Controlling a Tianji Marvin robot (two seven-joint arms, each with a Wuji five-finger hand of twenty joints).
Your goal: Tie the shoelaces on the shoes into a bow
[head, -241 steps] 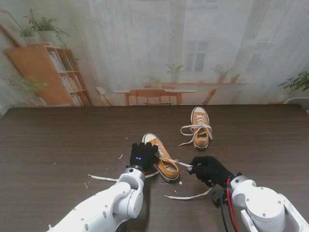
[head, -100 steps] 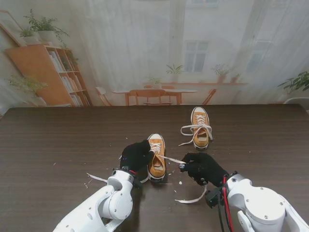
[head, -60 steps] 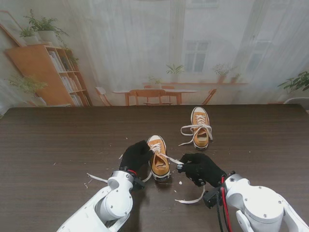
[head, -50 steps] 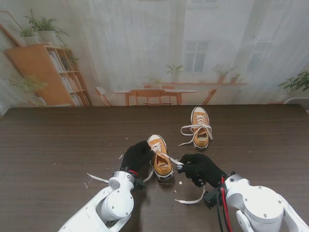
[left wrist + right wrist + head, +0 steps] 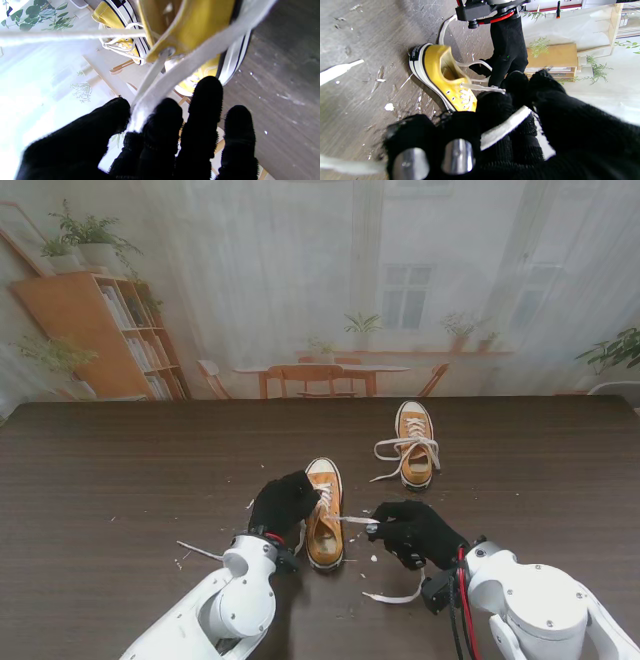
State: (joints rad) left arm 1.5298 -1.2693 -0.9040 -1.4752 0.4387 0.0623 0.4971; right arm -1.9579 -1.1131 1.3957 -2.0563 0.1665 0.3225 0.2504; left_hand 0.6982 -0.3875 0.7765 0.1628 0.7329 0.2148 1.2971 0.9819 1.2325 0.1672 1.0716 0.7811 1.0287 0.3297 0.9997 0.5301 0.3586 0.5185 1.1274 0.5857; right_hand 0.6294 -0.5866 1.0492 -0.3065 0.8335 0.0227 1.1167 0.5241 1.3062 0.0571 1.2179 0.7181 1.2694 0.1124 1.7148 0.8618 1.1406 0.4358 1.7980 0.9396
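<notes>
Both arms are white, smooth and round, like fat shiny tubes. The left arm has a big round joint near the wrist with a thin red ring at its end. The right arm has a red cable and a black cable running down beside a small black box. The left hand and the right hand wear fuzzy black knit gloves. Two fingers on the right hand show shiny silver metal tips poking through the glove.
</notes>
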